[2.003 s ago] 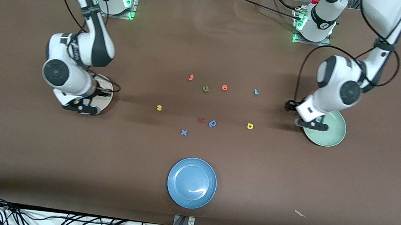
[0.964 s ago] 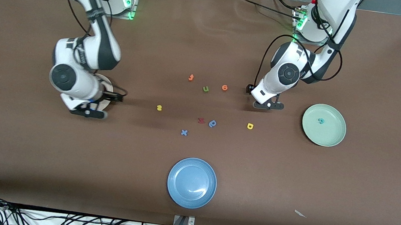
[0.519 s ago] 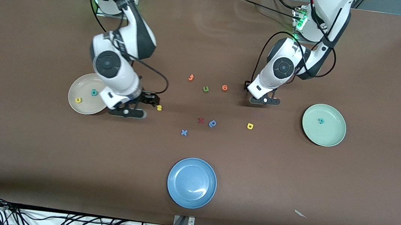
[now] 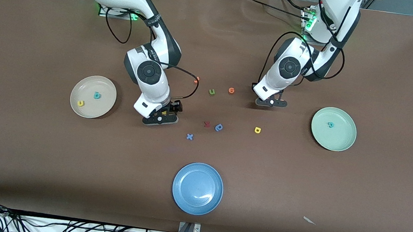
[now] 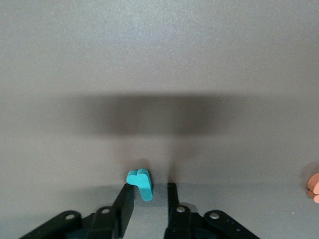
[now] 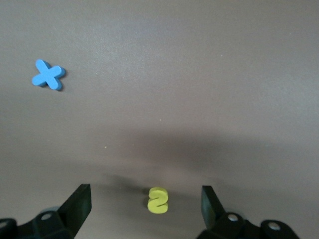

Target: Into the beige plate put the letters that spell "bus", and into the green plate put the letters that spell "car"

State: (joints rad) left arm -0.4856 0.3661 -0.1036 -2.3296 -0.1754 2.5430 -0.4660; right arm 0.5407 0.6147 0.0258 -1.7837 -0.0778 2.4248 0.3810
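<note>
My left gripper (image 4: pixel 271 102) is low on the table, toward the green plate (image 4: pixel 338 138). In the left wrist view the light teal r (image 5: pixel 142 181) stands between its narrowed fingers. One finger touches the r and the other stands a little off it, so the gripper (image 5: pixel 149 191) is open. My right gripper (image 4: pixel 160 119) hangs wide open just over the yellow s (image 6: pixel 158 200), which lies midway between its fingers. The beige plate (image 4: pixel 94 110) holds the teal b (image 4: pixel 97 95) and yellow-orange u (image 4: pixel 80 103). The teal c (image 4: pixel 330 124) lies in the green plate. The yellow a (image 4: pixel 257 130) lies on the table.
An olive u (image 4: pixel 212 91) and an orange letter (image 4: pixel 231 91) lie between the two grippers. A red letter (image 4: pixel 207 124), a blue p (image 4: pixel 219 127) and a blue x (image 4: pixel 189 136) lie nearer the camera. A blue plate (image 4: pixel 197 188) sits near the front edge.
My right arm has swung from the beige plate to over the yellow s. My left gripper came from the green plate to the r, and its fingers have narrowed around it.
</note>
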